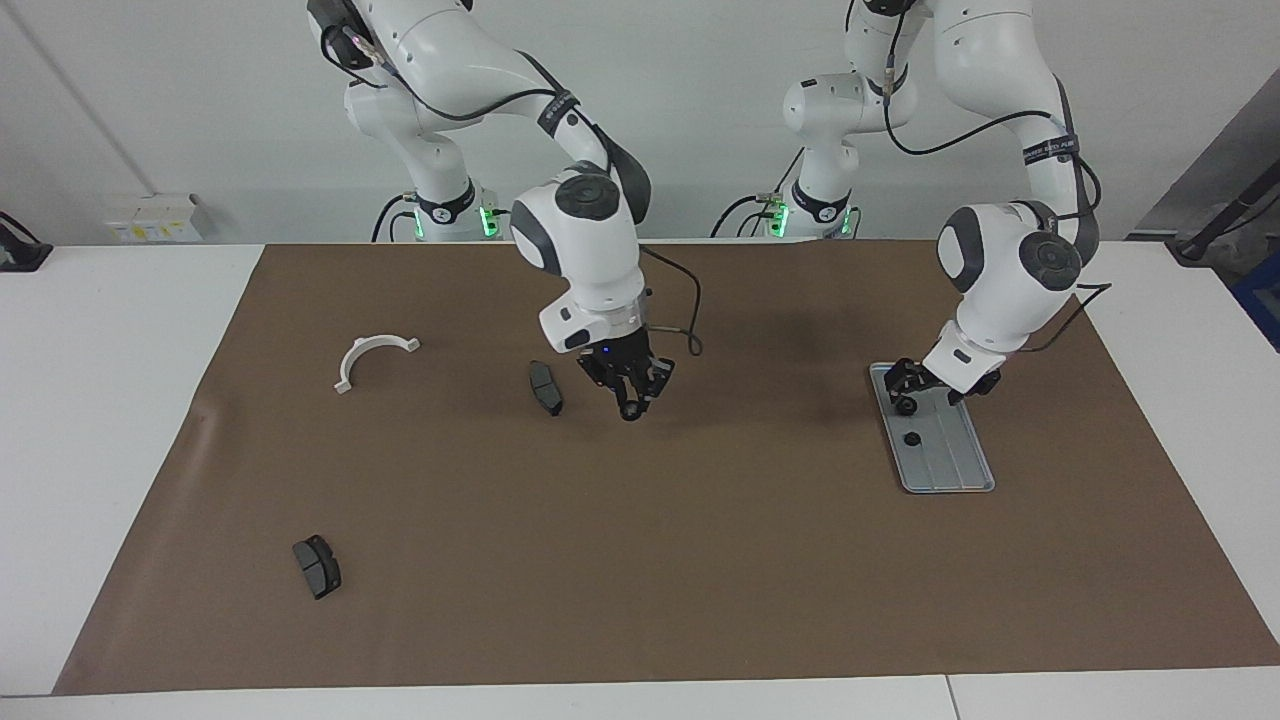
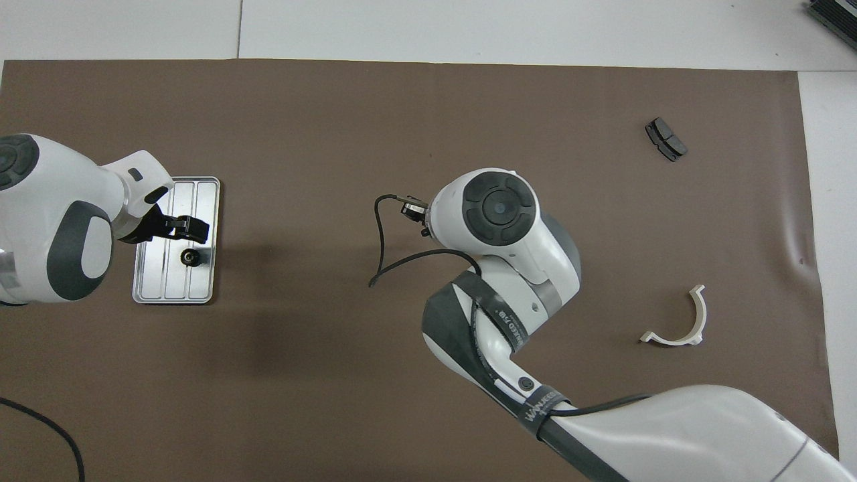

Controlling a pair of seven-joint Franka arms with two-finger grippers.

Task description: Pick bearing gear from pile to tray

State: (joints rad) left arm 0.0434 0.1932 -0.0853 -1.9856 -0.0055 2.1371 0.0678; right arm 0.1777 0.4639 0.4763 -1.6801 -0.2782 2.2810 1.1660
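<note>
The silver tray (image 1: 955,468) (image 2: 166,281) lies toward the left arm's end of the table. Two small black round bearing gears rest on it. My left gripper (image 1: 906,392) (image 2: 193,229) hangs open just above the tray's robot-side half, apart from those pieces. My right gripper (image 1: 631,407) is up over the mat's middle, beside a brake pad (image 1: 545,387), shut on a small dark round bearing gear. In the overhead view the right wrist (image 2: 499,207) covers that gripper. What is left of the pile is a white half-ring bracket (image 1: 372,357) (image 2: 679,321) and two brake pads.
The second brake pad (image 1: 317,566) (image 2: 665,138) lies farther from the robots, toward the right arm's end. A brown mat (image 1: 700,560) covers the table. A loose black cable (image 2: 381,248) loops off the right wrist.
</note>
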